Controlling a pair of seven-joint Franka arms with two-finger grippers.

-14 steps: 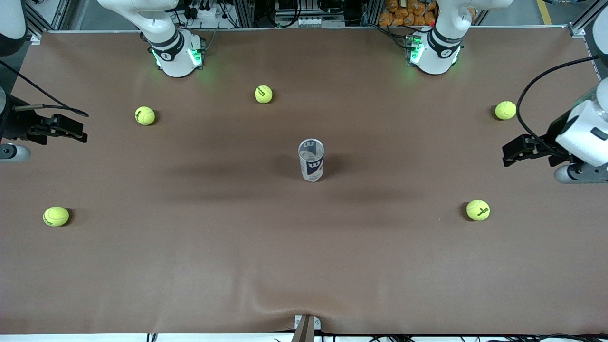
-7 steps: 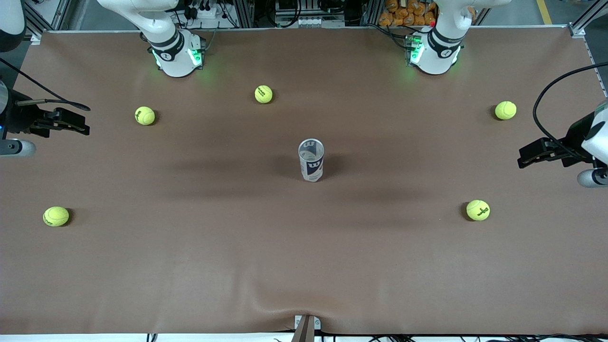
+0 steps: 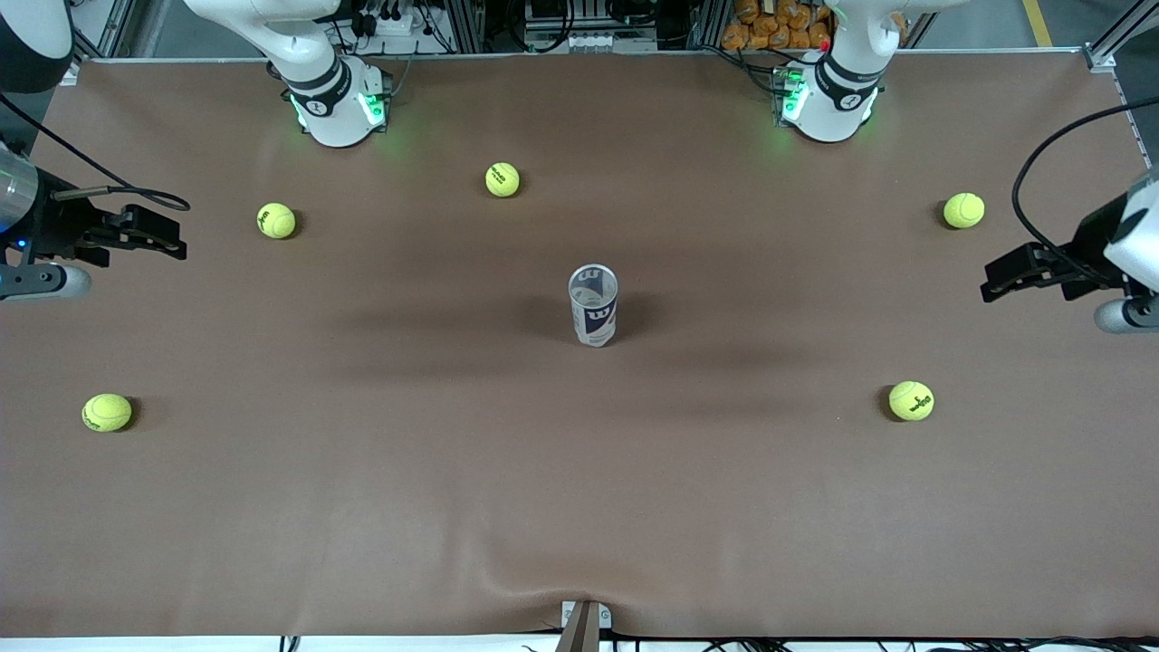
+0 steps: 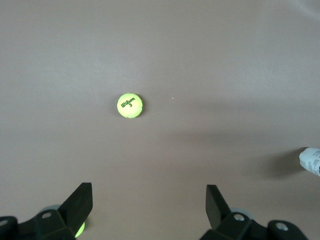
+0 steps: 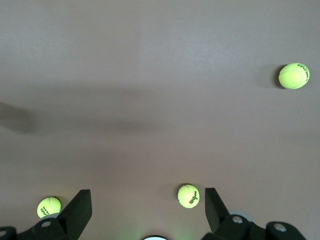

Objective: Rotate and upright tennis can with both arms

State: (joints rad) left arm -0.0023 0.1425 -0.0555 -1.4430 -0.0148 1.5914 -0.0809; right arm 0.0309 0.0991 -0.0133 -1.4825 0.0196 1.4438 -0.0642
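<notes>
Two balls lie nearest the front camera: one (image 3: 107, 412) toward the right arm's end of the table (image 3: 579, 507), one (image 3: 911, 400) toward the left arm's end. The can (image 3: 593, 304) stands upright at mid-table, open end up, touched by neither gripper. Three more balls lie farther off: one (image 3: 276, 220) toward the right arm's end, one (image 3: 963, 210) toward the left arm's end, and one (image 3: 502, 179) between the bases.

The left gripper (image 3: 996, 279) hangs over the left arm's end of the table, fingers (image 4: 216, 202) spread, holding nothing. The right gripper (image 3: 167, 234) hangs over the right arm's end, fingers (image 5: 80, 206) spread, holding nothing.
</notes>
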